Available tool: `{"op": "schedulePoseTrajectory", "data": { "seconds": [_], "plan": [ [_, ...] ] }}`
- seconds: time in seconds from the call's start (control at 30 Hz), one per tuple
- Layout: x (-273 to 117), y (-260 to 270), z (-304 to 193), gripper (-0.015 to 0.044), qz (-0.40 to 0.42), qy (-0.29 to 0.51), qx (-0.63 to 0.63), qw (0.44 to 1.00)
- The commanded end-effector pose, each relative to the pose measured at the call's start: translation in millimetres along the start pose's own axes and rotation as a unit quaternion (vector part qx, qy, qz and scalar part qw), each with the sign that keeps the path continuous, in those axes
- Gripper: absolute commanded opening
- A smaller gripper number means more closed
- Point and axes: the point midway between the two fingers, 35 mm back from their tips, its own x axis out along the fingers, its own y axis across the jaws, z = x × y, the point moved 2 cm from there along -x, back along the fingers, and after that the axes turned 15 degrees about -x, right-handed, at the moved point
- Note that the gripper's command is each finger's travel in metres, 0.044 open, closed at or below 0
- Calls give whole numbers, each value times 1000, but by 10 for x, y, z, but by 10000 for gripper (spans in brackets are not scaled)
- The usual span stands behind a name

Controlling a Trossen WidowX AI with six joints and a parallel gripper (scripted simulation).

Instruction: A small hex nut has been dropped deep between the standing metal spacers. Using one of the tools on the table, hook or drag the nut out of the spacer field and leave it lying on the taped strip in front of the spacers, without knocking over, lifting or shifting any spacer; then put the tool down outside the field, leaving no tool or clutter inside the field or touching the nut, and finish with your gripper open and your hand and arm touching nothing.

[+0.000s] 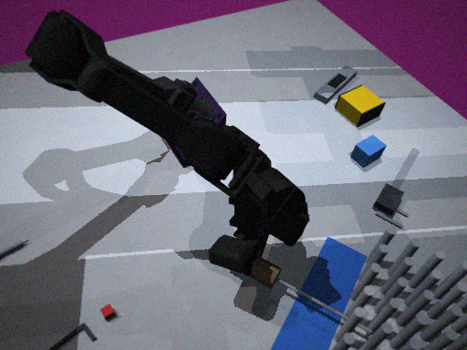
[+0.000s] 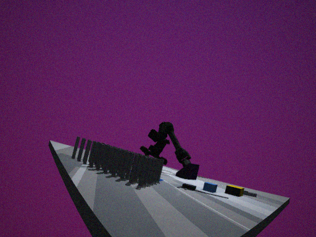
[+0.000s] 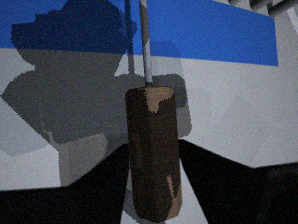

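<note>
My gripper is shut on the brown handle of a thin-rod tool, held above the table in front of the spacers. The tool's metal rod runs out over the blue taped strip and in among the front spacers. The rod's far end is hard to make out there. The metal spacers stand upright in a dense field. The hex nut cannot be made out in any view.
A tool with a dark block lies beside the field. Beyond it are a blue block, a yellow block and a grey bar. A red cube and a dark L-shaped tool lie opposite.
</note>
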Motion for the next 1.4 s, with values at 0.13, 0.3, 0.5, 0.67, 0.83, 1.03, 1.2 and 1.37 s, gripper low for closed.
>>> {"op": "schedulePoseTrajectory", "data": {
  "seconds": [0.13,0.3,0.5,0.67,0.83,1.03,1.2,1.37],
  "plan": [
    [-4,-47,63,0,-5,-3,6,1000],
    [4,-55,90,0,-5,-3,7,1000],
    [13,-65,124,0,-5,-3,7,1000],
    [21,-72,152,0,-5,-3,7,1000],
    [29,-80,180,0,-5,-3,7,1000],
    [38,-90,214,0,-5,-3,7,1000],
    [47,-97,242,0,-5,-3,7,1000],
    [55,-105,271,0,-5,-3,7,1000]
  ]
}}
